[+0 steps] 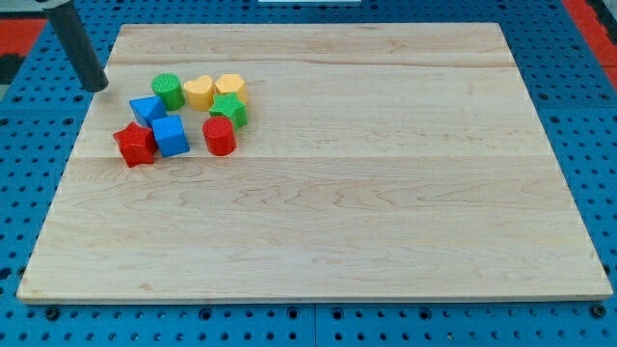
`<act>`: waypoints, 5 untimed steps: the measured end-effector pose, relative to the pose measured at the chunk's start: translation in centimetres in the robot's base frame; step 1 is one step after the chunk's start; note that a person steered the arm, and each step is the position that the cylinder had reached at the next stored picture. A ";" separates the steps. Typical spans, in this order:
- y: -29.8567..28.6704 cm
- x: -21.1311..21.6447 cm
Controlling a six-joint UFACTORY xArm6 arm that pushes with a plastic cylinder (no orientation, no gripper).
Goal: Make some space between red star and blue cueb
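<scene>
Red star-shaped block lies at the view's left end of the cluster on the pale wooden counter, touching the blue cube just to its right. Behind them sit a second blue block, a green cylinder, two yellow blocks, a green block and a red cylinder. My tip stands up-left of the star, apart from every block; no jaws exist on this rod.

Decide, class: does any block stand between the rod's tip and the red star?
No block does. My tip sits at the view's upper left of the cluster; the red star lies below it, touching the blue cube, with another blue block just right of that line.
</scene>
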State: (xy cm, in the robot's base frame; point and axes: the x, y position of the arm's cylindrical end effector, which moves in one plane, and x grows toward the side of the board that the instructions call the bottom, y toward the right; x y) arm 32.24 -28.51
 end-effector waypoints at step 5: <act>3.1 15.5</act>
State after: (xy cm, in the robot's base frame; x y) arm 47.79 -25.41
